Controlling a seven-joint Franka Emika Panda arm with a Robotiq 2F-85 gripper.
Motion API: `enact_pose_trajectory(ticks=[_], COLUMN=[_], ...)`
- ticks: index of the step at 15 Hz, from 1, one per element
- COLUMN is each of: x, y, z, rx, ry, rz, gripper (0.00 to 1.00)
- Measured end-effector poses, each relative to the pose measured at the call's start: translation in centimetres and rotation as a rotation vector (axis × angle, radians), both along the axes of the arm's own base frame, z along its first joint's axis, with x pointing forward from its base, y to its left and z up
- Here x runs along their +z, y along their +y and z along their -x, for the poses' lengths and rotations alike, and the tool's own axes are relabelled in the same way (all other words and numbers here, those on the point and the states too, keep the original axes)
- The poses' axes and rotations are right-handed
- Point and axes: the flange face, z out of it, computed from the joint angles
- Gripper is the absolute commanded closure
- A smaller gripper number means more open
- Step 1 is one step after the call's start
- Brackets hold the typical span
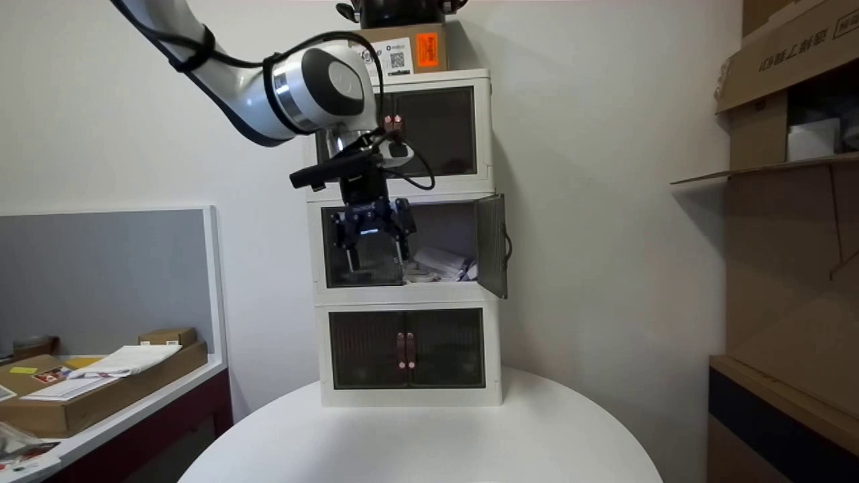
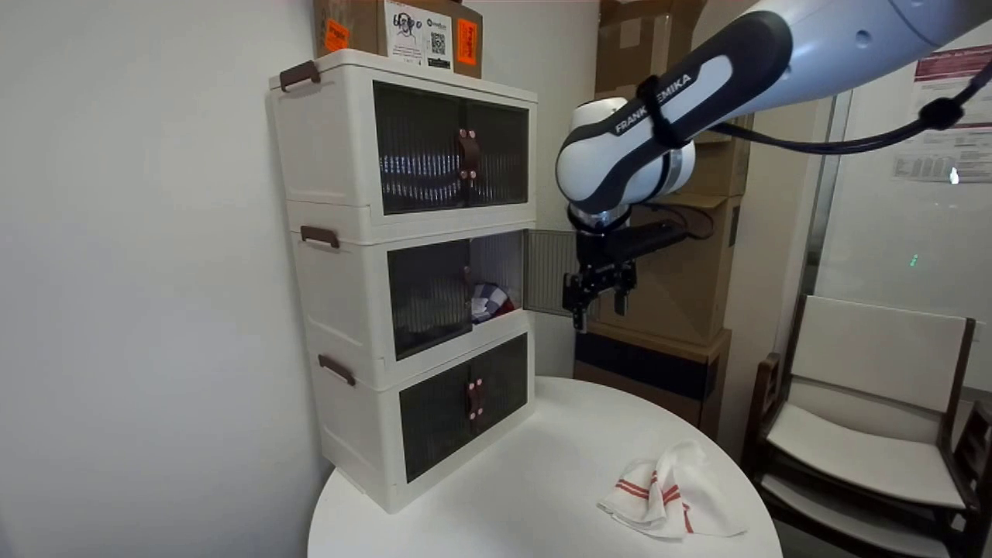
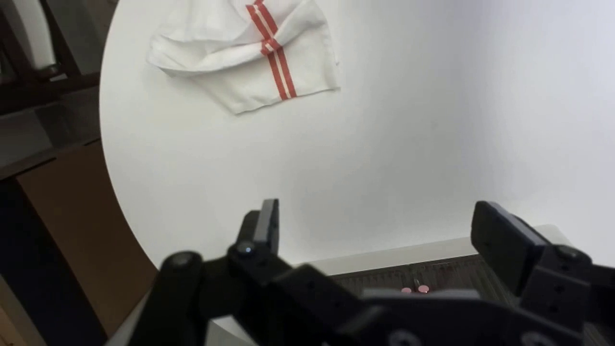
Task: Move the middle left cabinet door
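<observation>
The middle left cabinet door (image 1: 337,272) is shut, its dark pane flush in the white cabinet's (image 1: 402,295) middle tier. It also shows in an exterior view (image 2: 430,302), with its dark handle at the inner edge. My gripper (image 1: 377,261) is open and empty, pointing down. One exterior view has it overlapping the door, but from the side the gripper (image 2: 601,318) is well out in front of the cabinet, apart from it. In the wrist view the open fingers (image 3: 377,211) have nothing between them; the middle left door is out of view there.
The matching right leaf (image 1: 492,245) stands swung outward. Cloths (image 1: 439,261) lie in the middle tier. The bottom-tier doors (image 1: 369,349) are shut. A white, red-striped towel (image 2: 670,496) lies on the round white table (image 2: 558,465). Cardboard boxes (image 2: 659,287) stand beyond the arm.
</observation>
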Motion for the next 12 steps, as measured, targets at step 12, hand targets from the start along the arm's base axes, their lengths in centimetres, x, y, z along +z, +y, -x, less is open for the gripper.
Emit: enact_pose_trajectory(ticks=[12], x=[3.5], y=[-3.3], z=[7.0], rx=[0.074], ry=[-0.046], rz=[-0.037], gripper=[0.0])
